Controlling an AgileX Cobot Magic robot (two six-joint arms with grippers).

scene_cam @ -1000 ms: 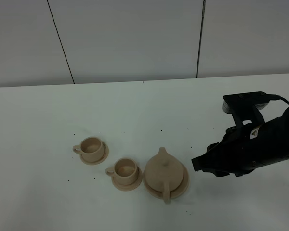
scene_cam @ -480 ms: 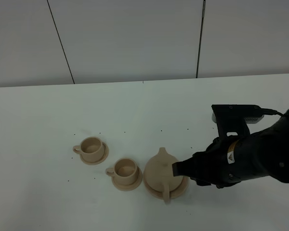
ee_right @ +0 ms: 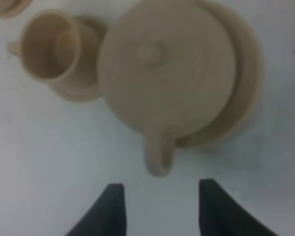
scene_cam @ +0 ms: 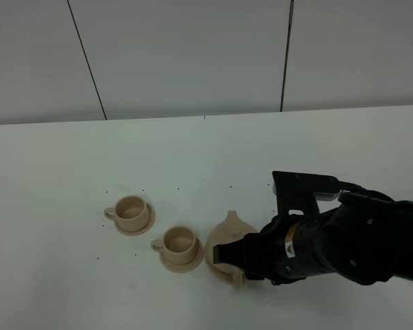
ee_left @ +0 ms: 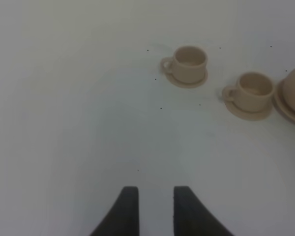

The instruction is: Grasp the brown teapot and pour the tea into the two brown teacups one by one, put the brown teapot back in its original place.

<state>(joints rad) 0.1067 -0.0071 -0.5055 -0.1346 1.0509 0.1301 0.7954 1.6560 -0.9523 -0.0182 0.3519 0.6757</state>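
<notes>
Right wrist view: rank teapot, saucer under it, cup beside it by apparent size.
1. Large saucer, widest outline.
2. Brown teapot, almost as wide; it sits nearer the camera, so a close call.
3. Teacup, clearly smallest.

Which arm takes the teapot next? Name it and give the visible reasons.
Right. The right pincer hangs open just short of the loop handle of the rounded matte beige-tan ceramic teapot, jaws wider than it. The left pincer sits far off, past both small beige ceramic teacups.
</notes>
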